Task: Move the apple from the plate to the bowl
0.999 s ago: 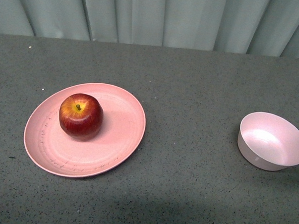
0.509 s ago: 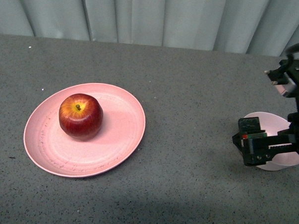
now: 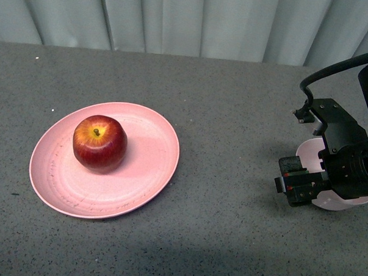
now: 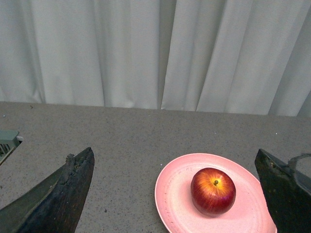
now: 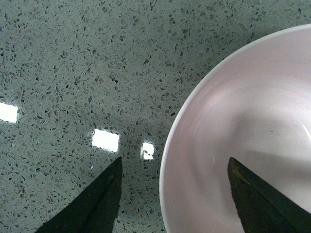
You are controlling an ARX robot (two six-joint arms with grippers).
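Observation:
The dark-red apple (image 3: 99,143) with a yellow stem patch sits near the middle of the salmon-pink plate (image 3: 146,167) at the table's left. Both show in the left wrist view, the apple (image 4: 213,191) on the plate (image 4: 175,187). My left gripper (image 4: 177,194) is open, short of the plate; it is out of the front view. The pale pink bowl (image 3: 337,201) at the right is mostly hidden behind my right arm. My right gripper (image 3: 298,186) is closing on the bowl's left rim. In the right wrist view its fingers straddle the bowl's rim (image 5: 167,160), and the bowl (image 5: 252,126) is empty.
A grey speckled tabletop (image 3: 234,116) stretches between plate and bowl. A pale pleated curtain (image 3: 189,22) hangs along the far edge. A pale vented object (image 4: 7,143) sits at the edge of the left wrist view.
My right arm came into the front view from the right and moved left over the bowl, covering most of it. The apple and plate have not moved.

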